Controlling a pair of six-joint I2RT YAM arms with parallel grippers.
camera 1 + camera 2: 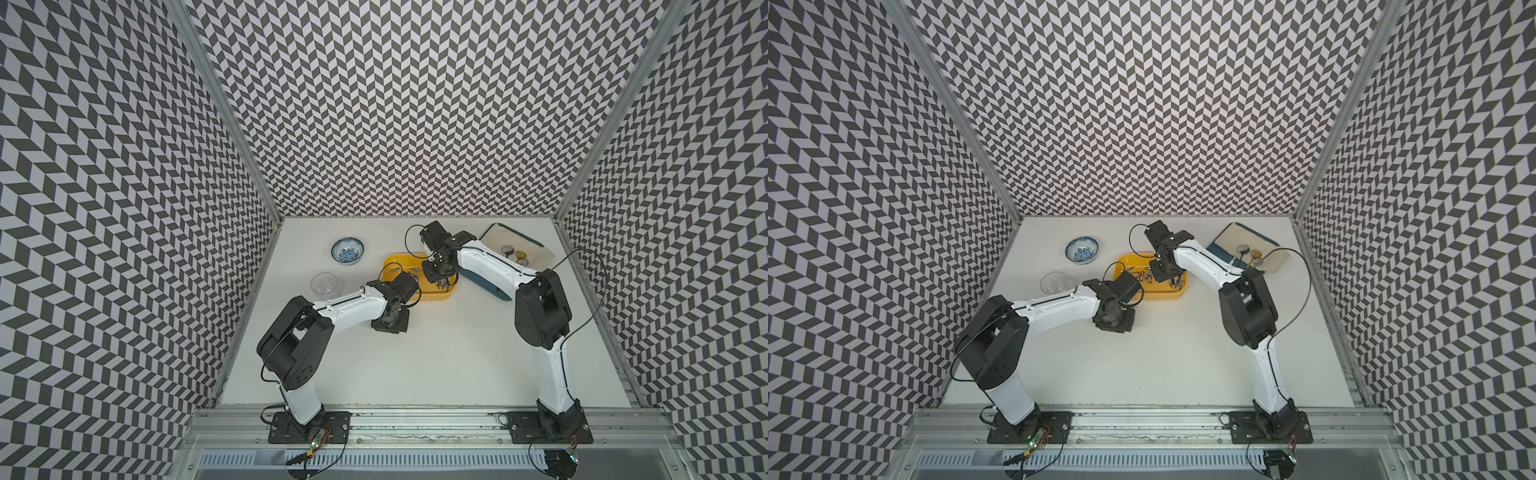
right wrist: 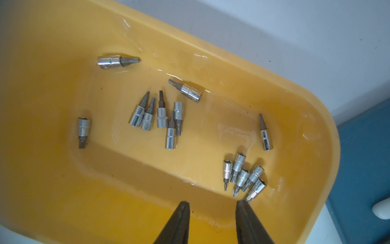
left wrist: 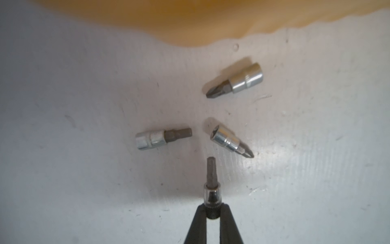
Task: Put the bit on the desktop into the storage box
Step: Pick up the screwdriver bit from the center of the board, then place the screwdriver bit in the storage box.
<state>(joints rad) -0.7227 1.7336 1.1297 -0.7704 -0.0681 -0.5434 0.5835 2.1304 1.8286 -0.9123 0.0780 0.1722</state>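
**Bit [image 3: 210, 172], socket-mounted: pinched in left gripper [image 3: 212, 211]**

Item held: the bit, a chrome collar with a dark tip, is clamped by its collar between the pressed-together jaws of the left gripper. The tip is pointed straight ahead of the gripper. Whether it is lifted clear of the desktop [image 3: 73, 169] cannot be told.

Items loose: three further bits are laid on the desktop just ahead of the held tip, at [image 3: 162, 138], [image 3: 231, 140] and [image 3: 236, 81], all apart from one another.

Container: the storage box [image 3: 190, 19] is seen beyond them as a yellow blur. In both top views it is found between the two wrists [image 1: 395, 266] [image 1: 1127, 262].

Right gripper [image 2: 212, 202]: the jaws are spread with nothing between them, and it is positioned over the box interior. Stored bits [image 2: 162, 114] are scattered ahead of it, and five are clustered [image 2: 242, 177] just beside one fingertip.
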